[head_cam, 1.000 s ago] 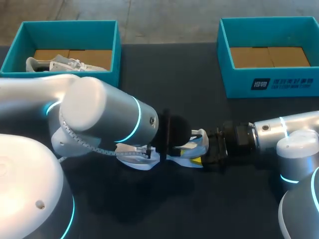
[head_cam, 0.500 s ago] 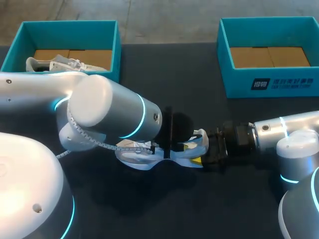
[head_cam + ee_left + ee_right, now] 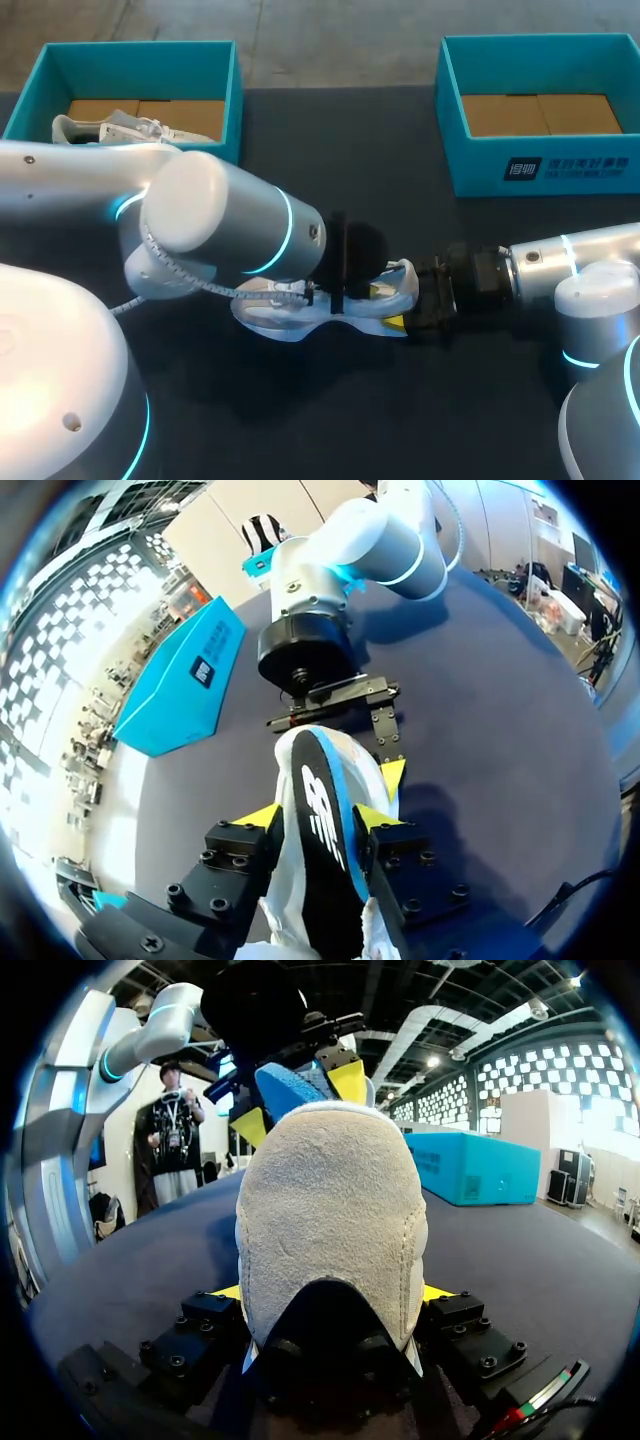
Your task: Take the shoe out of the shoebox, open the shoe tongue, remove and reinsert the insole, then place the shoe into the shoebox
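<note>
the shoe (image 3: 290,312) lies on the dark tabletop (image 3: 330,150) near its middle, between the two boxes and nearer the robot, held at one end.

the right pincer (image 3: 330,1292) pinches one suede end of it. its yellow tips press on either side, and in the right wrist view that end fills the space between the fingers.

the left pincer (image 3: 320,815) closes on the other part of the shoe from both sides. the blue insole (image 3: 322,825) stands on edge between its tips, with white upper beside it.

the two pincers face each other, close together over the shoe.

the left arm (image 3: 220,230) comes in from the left. its thick elbow is bent over the tabletop and its wrist turns toward the middle. the right arm (image 3: 570,265) comes in low from the right, its wrist stretched almost level toward the shoe.

at the far left stands a teal box (image 3: 225,100) with a second white shoe (image 3: 110,128) lying on its brown floor. at the far right stands another teal box (image 3: 480,170), which shows only its brown cardboard floor. both boxes are well apart from the held shoe.
</note>
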`<state>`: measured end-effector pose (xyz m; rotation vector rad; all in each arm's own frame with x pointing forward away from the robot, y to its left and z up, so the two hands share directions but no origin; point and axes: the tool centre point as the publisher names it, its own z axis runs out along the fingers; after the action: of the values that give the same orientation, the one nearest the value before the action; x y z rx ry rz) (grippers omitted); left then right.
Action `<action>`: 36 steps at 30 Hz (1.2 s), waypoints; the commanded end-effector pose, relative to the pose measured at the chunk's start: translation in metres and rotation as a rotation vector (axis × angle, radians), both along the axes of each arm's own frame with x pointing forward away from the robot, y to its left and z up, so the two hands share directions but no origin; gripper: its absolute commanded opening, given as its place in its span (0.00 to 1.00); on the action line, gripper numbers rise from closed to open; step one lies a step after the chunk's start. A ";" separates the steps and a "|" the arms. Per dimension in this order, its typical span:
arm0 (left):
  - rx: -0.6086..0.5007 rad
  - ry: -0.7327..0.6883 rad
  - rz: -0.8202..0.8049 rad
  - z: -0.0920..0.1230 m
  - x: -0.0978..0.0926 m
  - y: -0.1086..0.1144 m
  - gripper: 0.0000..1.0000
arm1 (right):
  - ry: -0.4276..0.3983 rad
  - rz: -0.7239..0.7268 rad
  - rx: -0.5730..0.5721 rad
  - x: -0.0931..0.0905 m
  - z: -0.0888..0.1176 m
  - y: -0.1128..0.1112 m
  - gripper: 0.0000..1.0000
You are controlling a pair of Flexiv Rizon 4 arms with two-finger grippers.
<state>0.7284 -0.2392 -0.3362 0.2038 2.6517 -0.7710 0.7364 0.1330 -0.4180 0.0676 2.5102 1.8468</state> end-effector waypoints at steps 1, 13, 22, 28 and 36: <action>-0.010 0.017 -0.012 -0.003 0.004 0.000 0.38 | 0.001 -0.001 -0.004 -0.001 -0.001 0.002 0.00; -0.021 0.049 -0.020 -0.005 0.010 0.000 0.11 | 0.001 -0.001 -0.004 -0.001 -0.001 0.002 0.00; -0.045 0.080 -0.028 -0.002 0.011 -0.002 0.00 | 0.001 -0.001 -0.004 -0.001 -0.001 0.002 0.00; -0.070 0.130 -0.056 0.002 0.011 -0.004 0.00 | 0.001 -0.001 -0.004 -0.001 -0.001 0.002 0.00; -0.107 0.219 -0.125 0.015 0.010 -0.003 0.00 | 0.001 -0.001 -0.004 -0.001 -0.001 0.002 0.00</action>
<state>0.7355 -0.2501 -0.3250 0.2194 2.7720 -0.9564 0.7364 0.1329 -0.4181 0.0677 2.5103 1.8467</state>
